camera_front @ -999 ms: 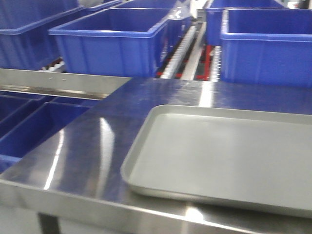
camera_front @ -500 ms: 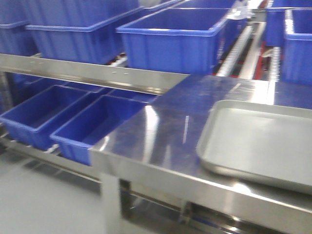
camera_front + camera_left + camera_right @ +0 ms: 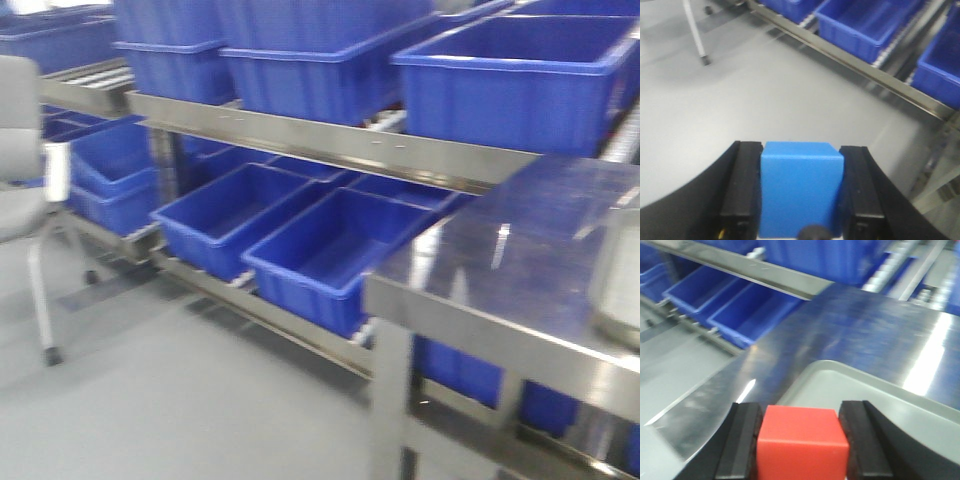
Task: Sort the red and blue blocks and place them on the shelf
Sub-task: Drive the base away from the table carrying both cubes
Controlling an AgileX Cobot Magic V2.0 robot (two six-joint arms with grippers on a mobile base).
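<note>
In the left wrist view my left gripper [image 3: 801,150] is shut on the blue block [image 3: 801,187], carried above grey floor. In the right wrist view my right gripper [image 3: 801,412] is shut on the red block [image 3: 801,442], held over the corner of a grey tray [image 3: 880,395] on a steel table [image 3: 860,325]. The shelf [image 3: 330,145] runs across the front view as a steel rail with small screws; its lower tier [image 3: 855,65] and upper rail [image 3: 750,267] also show in the wrist views. Neither gripper appears in the front view.
Large dark-blue bins [image 3: 520,85] sit on the upper tier and more bins [image 3: 330,255] on the lower tier. The steel table [image 3: 500,280] stands at the right with the tray's edge [image 3: 615,285]. A grey chair [image 3: 25,190] is at the left, on open grey floor [image 3: 180,400].
The front view has swung left: the tray and table slid to the right edge, and the shelf's lower tier, the floor and a chair came into sight.
</note>
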